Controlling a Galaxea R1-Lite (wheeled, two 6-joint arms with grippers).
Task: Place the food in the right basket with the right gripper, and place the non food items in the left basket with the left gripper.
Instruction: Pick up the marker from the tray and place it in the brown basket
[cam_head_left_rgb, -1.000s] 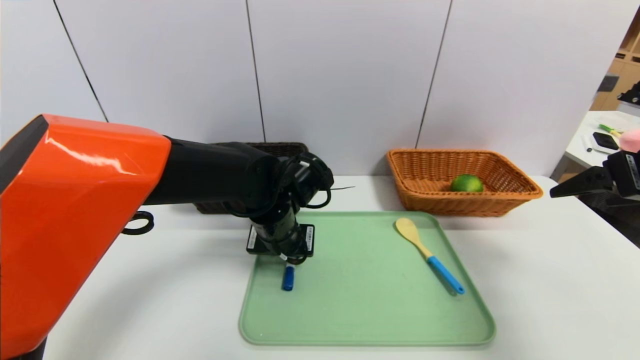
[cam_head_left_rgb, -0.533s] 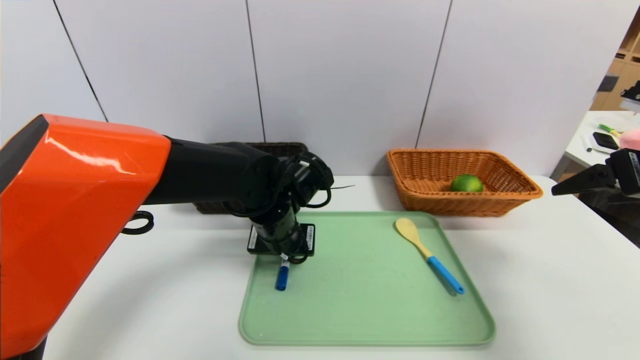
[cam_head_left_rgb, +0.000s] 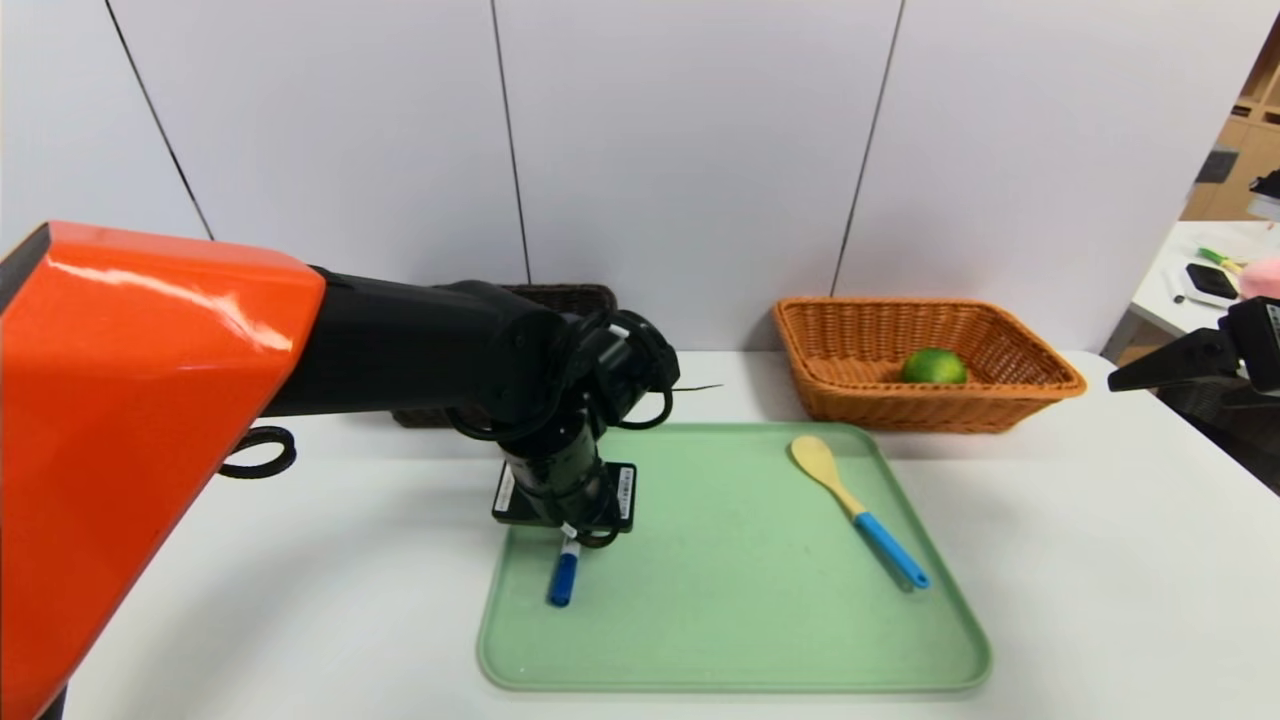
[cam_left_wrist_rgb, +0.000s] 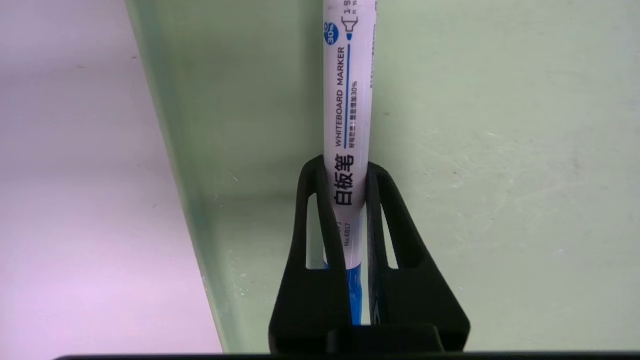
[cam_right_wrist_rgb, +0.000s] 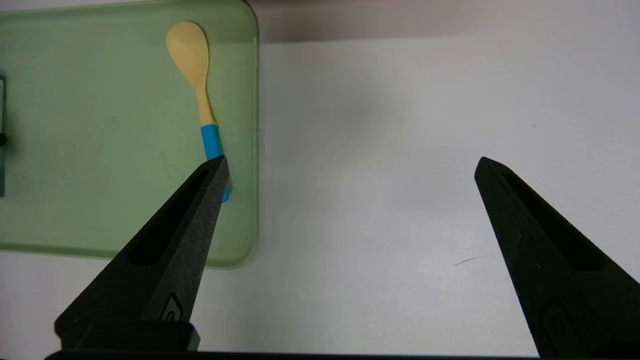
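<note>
With my left black pincer (cam_left_wrist_rgb: 346, 185) I've got the white plastic whiteboard marker with a blue cap (cam_left_wrist_rgb: 347, 110), its two fingers closed on the barrel from either side. The blue cap lies between those fingers, nearer the pincer's base than the grip. Under this pincer is the pale green rectangular tray (cam_head_left_rgb: 740, 640), and just beyond the tray's edge, beside the pincer, I see the white table (cam_head_left_rgb: 250, 580).

Behind my left pincer, partly hidden by its arm, sits the dark brown, nearly black woven basket (cam_head_left_rgb: 580, 297). Well off to the right of that pincer, on the tray, lies the pale wooden spoon with a blue handle (cam_head_left_rgb: 888, 548).

My right black pincer (cam_right_wrist_rgb: 352, 167) is spread wide over the table, beyond the tray's right side, holding nothing. To the left of it in my head view stands the orange-tan woven wicker basket (cam_head_left_rgb: 920, 405), with the round glossy green fruit (cam_head_left_rgb: 934, 366) inside.
</note>
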